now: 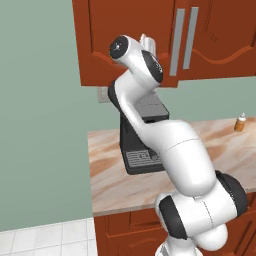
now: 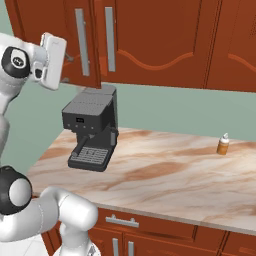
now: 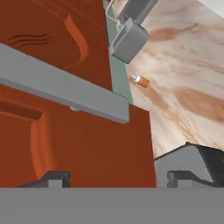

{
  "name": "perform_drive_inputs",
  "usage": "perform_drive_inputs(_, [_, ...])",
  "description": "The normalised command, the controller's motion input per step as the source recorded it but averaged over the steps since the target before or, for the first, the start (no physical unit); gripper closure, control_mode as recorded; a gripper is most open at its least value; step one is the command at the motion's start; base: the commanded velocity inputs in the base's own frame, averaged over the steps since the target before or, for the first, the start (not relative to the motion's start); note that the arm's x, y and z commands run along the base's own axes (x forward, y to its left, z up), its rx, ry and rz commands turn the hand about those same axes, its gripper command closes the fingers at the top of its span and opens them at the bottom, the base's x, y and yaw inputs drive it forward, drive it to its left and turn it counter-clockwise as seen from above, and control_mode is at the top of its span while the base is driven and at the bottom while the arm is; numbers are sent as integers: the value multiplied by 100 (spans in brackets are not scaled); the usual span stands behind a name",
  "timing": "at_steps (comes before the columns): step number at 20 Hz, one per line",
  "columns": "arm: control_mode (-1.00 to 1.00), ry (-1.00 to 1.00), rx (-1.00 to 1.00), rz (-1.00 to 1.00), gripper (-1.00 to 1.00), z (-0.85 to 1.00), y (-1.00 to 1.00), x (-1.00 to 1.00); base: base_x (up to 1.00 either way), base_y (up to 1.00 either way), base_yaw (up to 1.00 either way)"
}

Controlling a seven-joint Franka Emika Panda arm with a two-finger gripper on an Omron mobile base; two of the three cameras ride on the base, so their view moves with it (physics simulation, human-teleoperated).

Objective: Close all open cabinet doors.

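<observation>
Two reddish-brown cabinet doors hang above the counter, each with a long silver bar handle. The left door (image 2: 50, 30) carries the handle (image 2: 82, 42) nearest my hand, and its lower edge sits a little lower than that of the right door (image 2: 150, 40). My gripper (image 2: 67, 57) is raised against the left door's face, just left of its handle. In the hand view the gripper (image 3: 116, 177) is open, its fingertips (image 3: 52, 177) wide apart, with the door (image 3: 87, 144) and its grey handle (image 3: 65, 89) close ahead. From the left base view both doors (image 1: 125, 30) look almost flush.
A dark coffee machine (image 2: 90, 127) stands on the marble counter (image 2: 165, 175) below the doors. A small orange bottle (image 2: 223, 145) sits far right on the counter. More wall cabinets (image 2: 235, 45) continue to the right. Base cabinets (image 2: 150, 230) lie under the counter.
</observation>
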Motion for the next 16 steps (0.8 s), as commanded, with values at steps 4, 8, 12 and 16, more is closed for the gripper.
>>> perform_drive_inputs(4, [-100, 0, 7, 12, -100, -3, -34, 41, 0, 0, 0])
perform_drive_inputs(8, [-100, 0, 6, 10, -100, -9, -25, 39, 0, 0, 0])
perform_drive_inputs(12, [-100, 0, 11, 11, -100, 0, -16, 42, 0, 0, 0])
perform_drive_inputs(16, [-100, -2, 7, 11, -100, 1, -5, 18, 0, 0, 0])
